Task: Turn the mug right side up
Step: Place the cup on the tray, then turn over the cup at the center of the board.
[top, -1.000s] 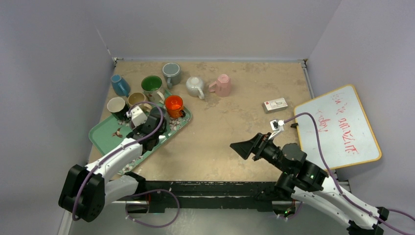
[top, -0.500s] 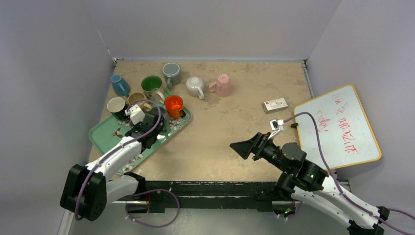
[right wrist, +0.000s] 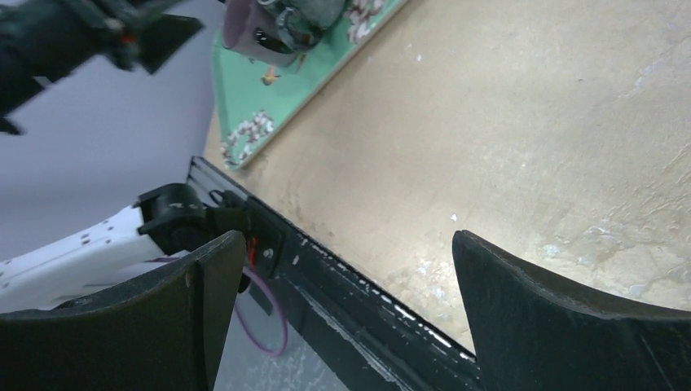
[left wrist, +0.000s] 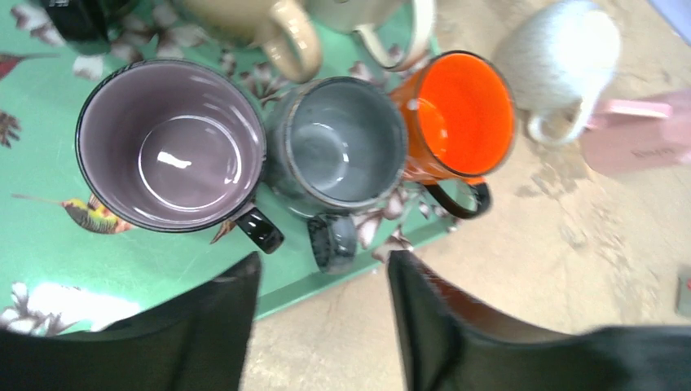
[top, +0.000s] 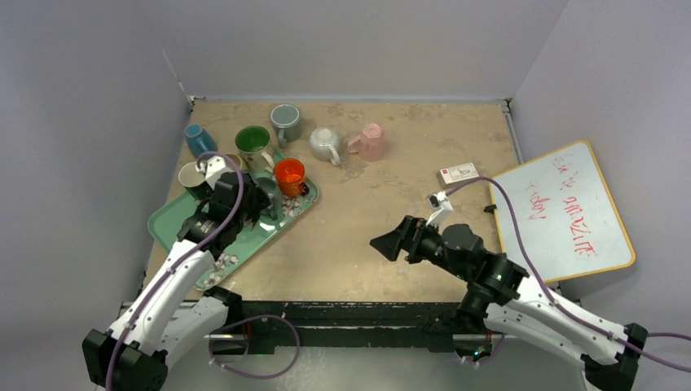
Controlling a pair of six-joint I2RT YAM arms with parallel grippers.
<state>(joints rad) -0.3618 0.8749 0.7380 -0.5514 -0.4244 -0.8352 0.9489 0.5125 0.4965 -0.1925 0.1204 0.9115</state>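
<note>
From above: left gripper low over the green tray at the left of the table, right beside the mugs packed on the tray's far end; orange mug mouth up there, green mug mouth up at the far edge. Off the tray, further back: blue mug at far left, not mouth up by the look of it; white mug upside down; pink mug just right of it, seemingly upside down too, hard to tell. Right gripper hovering over bare table near the front, well apart from every mug, spread wide, nothing in it. Whiteboard off the right edge, not involved. Left wrist: straight down into three open mouths in a row, purple mug at left, grey mug in the middle, pressed against both neighbours, orange at right; left fingers apart, nothing between them, grey mug's handle pointing at the gap, just short of it. Right wrist: right fingers wide over bare tabletop by the near edge, tray corner far off. Judged progress: grey mug, likely the task's one, standing right side up on the tray with no grip on it, so flip counted done; left to do, probably only backing the arm away, possibly also the blue, white and pink ones.
</note>
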